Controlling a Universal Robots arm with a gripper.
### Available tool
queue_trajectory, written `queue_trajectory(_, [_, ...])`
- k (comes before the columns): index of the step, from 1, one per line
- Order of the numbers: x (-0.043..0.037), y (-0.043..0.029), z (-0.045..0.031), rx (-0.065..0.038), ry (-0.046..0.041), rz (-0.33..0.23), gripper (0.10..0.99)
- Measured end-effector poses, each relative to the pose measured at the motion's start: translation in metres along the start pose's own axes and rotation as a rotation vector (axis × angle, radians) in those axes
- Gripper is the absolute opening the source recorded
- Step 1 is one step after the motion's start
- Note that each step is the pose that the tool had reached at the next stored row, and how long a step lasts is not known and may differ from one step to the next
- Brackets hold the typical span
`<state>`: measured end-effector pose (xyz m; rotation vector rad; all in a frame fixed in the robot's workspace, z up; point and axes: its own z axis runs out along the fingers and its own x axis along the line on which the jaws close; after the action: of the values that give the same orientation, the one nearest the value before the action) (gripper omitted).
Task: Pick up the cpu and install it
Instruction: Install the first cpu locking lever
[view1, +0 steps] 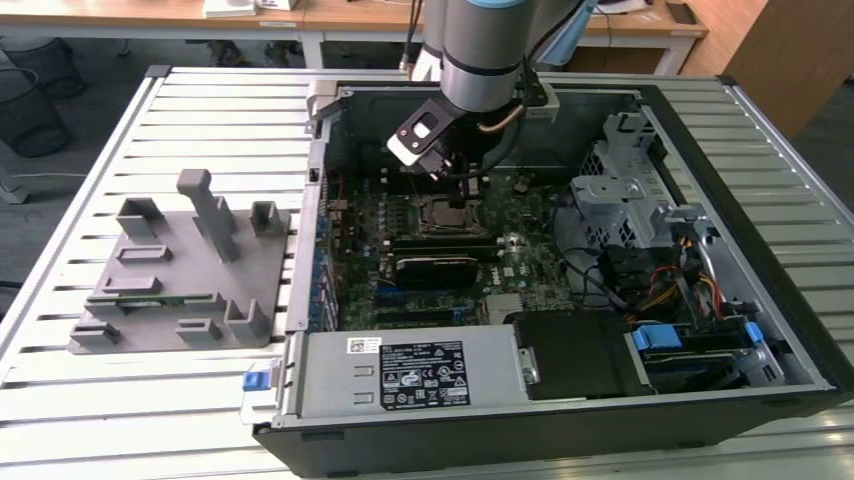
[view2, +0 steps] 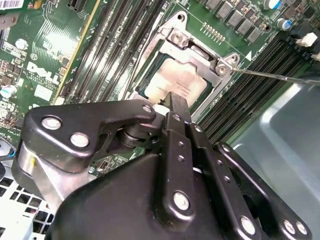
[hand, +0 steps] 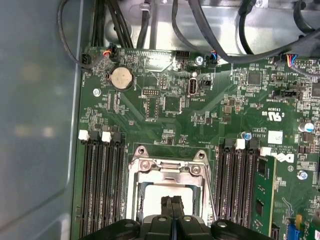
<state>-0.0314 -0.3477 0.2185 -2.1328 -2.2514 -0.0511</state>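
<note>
The cpu (view2: 182, 80), a flat square chip with a pale silver top, lies flat inside the metal socket frame (view2: 176, 36) on the green motherboard. In the first wrist view the cpu (hand: 154, 204) sits under the frame's open window. My gripper (view2: 175, 102) hangs straight over the chip's edge, its two black fingers pressed together with nothing between them. Whether the tips touch the chip, I cannot tell. In the exterior view the gripper (view1: 461, 183) stands inside the open computer case, just above the socket (view1: 447, 215).
A thin metal lever (view2: 272, 75) runs beside the socket. Black memory slots (hand: 102, 185) flank it on both sides. A grey fixture block (view1: 187, 270) stands on the slatted table at the exterior view's left. Power supply (view1: 400, 372), drive cage (view1: 627, 185) and cables crowd the case.
</note>
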Motion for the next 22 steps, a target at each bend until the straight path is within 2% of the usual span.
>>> queue_trajectory(6, [0.0,0.0008,-0.0012,0.0,-0.0001,0.0,0.106])
queue_trajectory(10, [0.0003,0.0008,-0.0061,0.0,0.0,0.0,0.106])
queue_trajectory(13, [0.0007,0.0008,-0.014,-0.002,-0.0002,0.0,0.106])
queue_trajectory(22, [0.0023,0.0007,-0.0442,-0.005,-0.0002,0.0,0.106])
